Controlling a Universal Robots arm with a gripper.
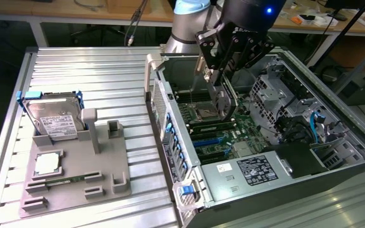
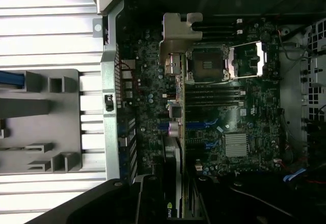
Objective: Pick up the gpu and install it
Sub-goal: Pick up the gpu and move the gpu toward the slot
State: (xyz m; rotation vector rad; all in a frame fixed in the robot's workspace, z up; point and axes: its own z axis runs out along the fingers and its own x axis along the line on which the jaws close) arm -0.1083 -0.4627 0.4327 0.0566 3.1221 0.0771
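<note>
Currently, your black two-finger gripper (image 1: 222, 78) stands partly closed, clamped on the thin dark gpu (image 1: 225, 107) with its long silver metal bracket. The card hangs edge-down inside the open black computer case (image 1: 309, 199), over the green motherboard (image 1: 243, 135). Step: install, pick-up complete; seating likely calls for squaring the card's edge over a blue expansion slot (image 2: 204, 126), bracket toward the rear wall.
</note>
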